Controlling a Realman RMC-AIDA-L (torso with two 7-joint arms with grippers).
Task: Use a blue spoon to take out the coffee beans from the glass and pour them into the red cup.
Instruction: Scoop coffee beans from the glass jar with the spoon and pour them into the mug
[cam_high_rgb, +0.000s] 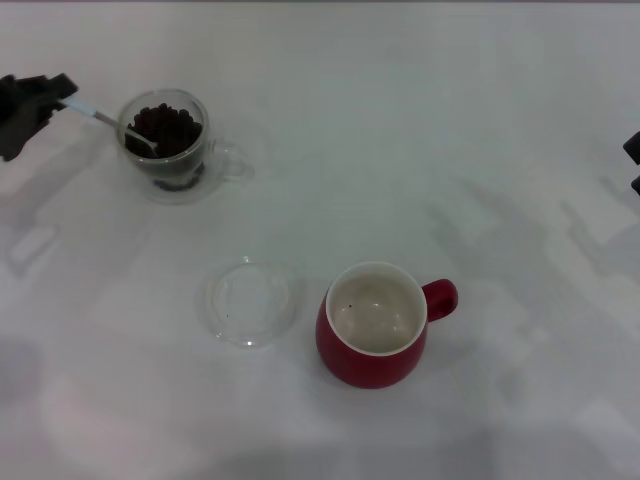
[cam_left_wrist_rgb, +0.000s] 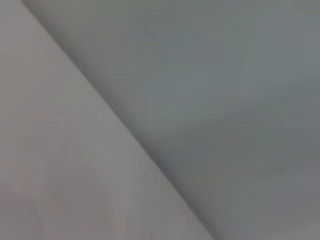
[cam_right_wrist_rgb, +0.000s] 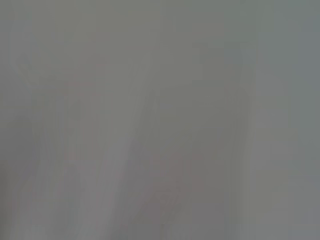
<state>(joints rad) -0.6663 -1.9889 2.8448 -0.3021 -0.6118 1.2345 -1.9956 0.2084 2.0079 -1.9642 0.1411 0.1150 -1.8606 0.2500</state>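
The left gripper (cam_high_rgb: 55, 97) sits at the far left edge of the tabletop (cam_high_rgb: 420, 150), its dark fingers (cam_high_rgb: 45, 88) clamped on the pale handle of the blue spoon (cam_high_rgb: 100, 118). The spoon slants down from there, its shiny metal bowl dipped inside the glass (cam_high_rgb: 172, 148), resting on the heap of dark, oval coffee beans (cam_high_rgb: 165, 128). The glass is clear and thick-walled, its handle pointing right. Nearer, a flat round clear dish (cam_high_rgb: 252, 302) lies on the white surface, and just beside it stands the rounded red cup (cam_high_rgb: 375, 325), glossy, cream inside, handle to the right. The right gripper (cam_high_rgb: 633, 160) barely shows at the right edge; I cannot tell how it is set.
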